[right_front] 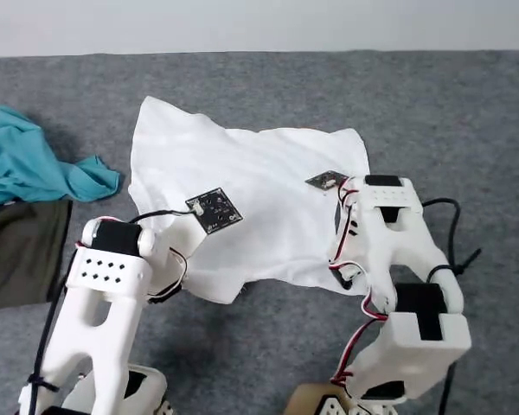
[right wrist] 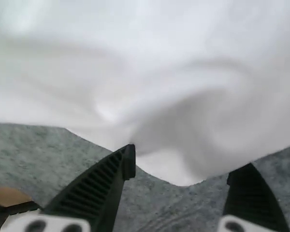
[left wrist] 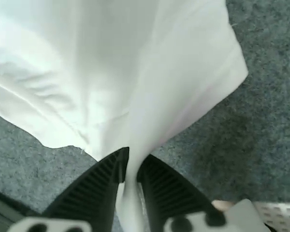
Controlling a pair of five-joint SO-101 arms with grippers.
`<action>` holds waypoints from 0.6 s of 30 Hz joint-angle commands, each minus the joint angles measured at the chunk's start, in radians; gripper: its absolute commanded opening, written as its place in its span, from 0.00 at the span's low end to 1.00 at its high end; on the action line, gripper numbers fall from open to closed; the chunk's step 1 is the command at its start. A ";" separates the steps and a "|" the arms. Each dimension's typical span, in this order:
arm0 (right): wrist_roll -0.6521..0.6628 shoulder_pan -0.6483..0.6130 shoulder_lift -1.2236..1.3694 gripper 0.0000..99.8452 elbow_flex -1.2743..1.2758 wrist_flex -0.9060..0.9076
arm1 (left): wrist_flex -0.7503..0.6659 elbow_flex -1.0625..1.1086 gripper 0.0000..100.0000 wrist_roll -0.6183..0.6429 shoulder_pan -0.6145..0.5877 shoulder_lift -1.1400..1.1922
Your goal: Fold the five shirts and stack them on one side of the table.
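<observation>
Here the left fingers (left wrist: 99,186) clamp the white shirt (right_front: 259,186), while the right fingers (right wrist: 99,186) stand apart.

The white shirt (right_front: 259,190) at mid-frame is plain, without print. At the upper left I see a teal shirt (right_front: 26,164), and under it at the left edge a dark olive shirt (right_front: 17,251), both plain. The table (right_front: 467,112) is mottled grey. My left gripper (left wrist: 133,157) and right gripper (right wrist: 188,166) are black with ribbed faces.

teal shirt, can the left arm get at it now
Probably not yet: the left end effector is shut on the white shirt. The teal shirt lies uncovered on that side, so after release the way looks free.
</observation>
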 commanded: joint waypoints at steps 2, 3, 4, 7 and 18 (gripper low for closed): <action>-0.006 -0.007 0.016 0.31 -0.009 -0.024 | 0.005 -0.013 0.00 0.008 -0.005 -0.028; -0.006 -0.007 0.033 0.31 -0.011 -0.024 | 0.003 -0.015 0.00 0.008 -0.005 -0.028; -0.006 -0.007 0.053 0.31 -0.012 -0.024 | 0.003 -0.015 0.00 0.008 -0.005 -0.028; -0.011 -0.007 0.114 0.31 -0.014 -0.035 | 0.003 -0.013 0.00 0.008 -0.005 -0.028; -0.011 -0.007 0.148 0.08 -0.052 -0.036 | 0.003 -0.016 0.00 0.008 -0.009 -0.028</action>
